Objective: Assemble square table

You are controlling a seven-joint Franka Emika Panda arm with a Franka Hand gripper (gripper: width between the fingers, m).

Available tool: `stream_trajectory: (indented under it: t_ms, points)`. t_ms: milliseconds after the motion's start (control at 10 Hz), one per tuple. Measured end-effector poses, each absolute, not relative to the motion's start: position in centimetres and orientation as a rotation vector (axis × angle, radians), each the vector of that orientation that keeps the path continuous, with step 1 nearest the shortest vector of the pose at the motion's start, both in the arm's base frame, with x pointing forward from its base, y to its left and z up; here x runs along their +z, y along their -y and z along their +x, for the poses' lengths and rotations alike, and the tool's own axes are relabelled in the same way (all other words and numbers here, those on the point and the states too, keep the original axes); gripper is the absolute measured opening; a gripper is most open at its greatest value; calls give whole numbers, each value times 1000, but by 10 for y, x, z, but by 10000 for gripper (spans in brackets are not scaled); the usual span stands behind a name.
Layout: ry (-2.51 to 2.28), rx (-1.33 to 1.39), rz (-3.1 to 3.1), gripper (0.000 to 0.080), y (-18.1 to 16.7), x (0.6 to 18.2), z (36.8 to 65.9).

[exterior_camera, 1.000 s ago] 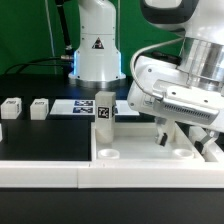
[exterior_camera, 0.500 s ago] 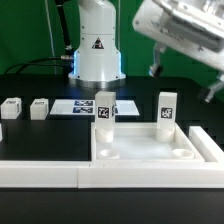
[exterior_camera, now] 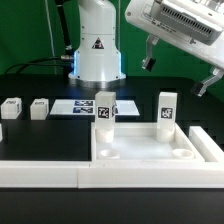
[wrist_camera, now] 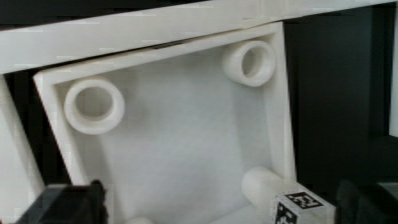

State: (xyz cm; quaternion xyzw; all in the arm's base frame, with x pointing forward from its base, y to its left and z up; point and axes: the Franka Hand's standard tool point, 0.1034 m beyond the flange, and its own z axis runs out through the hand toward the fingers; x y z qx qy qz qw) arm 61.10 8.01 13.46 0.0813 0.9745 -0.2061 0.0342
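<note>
The square table slab [exterior_camera: 140, 148] lies flat with its raised rim up, right of centre in the exterior view. Two white tagged legs stand upright in its far corners: one on the left [exterior_camera: 104, 112], one on the right [exterior_camera: 166, 112]. Two more legs [exterior_camera: 12, 107] [exterior_camera: 39, 108] lie loose on the black table at the left. My gripper [exterior_camera: 177, 72] hangs open and empty high above the slab's far right. The wrist view looks down on the slab [wrist_camera: 178, 140], two empty round sockets [wrist_camera: 93, 103] [wrist_camera: 251, 63] and one standing leg [wrist_camera: 294, 205].
A long white rail [exterior_camera: 40, 172] runs along the front, and another [exterior_camera: 212, 142] stands at the slab's right. The marker board [exterior_camera: 80, 107] lies behind the slab. The robot base [exterior_camera: 97, 45] stands at the back.
My gripper has let go of the right leg, which now stands in the slab's far right corner. The gripper has risen well above it, open.
</note>
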Motion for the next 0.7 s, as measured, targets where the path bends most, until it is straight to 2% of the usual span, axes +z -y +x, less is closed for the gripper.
stream_trajectory:
  t_ms: [400,700]
  points:
    - [-2991,-637,283,649,-75,135,608]
    - [-2930,-681,562,649,-10,154,562]
